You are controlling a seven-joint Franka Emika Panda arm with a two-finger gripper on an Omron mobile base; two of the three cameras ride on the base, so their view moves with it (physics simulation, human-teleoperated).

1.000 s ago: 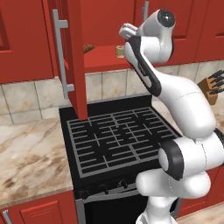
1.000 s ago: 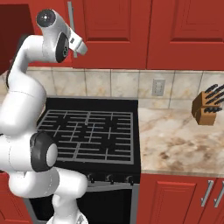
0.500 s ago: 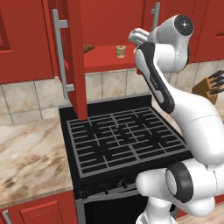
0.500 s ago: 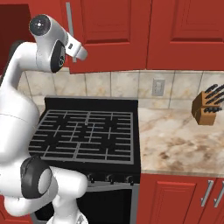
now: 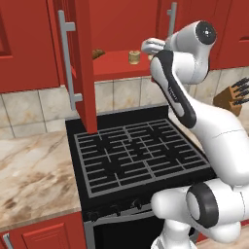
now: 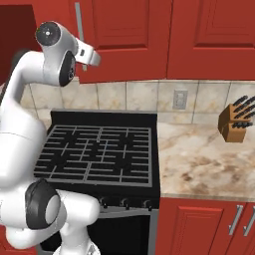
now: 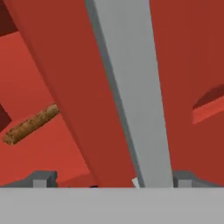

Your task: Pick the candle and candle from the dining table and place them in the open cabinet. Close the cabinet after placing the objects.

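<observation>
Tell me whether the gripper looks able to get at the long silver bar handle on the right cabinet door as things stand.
Probably yes. The gripper sits right at the red cabinet door's long silver bar handle, jaws open on either side of it, nothing between.

stove [image 5: 136,155] black, centre | knife block [image 6: 235,121] on counter [image 6: 199,164]

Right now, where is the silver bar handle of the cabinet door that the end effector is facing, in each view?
Left base view: the bar handle is at the top, right of centre, on the red door.
Right base view: top left, above the white arm.
Hand view: a wide grey bar slanting through the centre.
Shared landmark: the stove, in both base views.
</observation>
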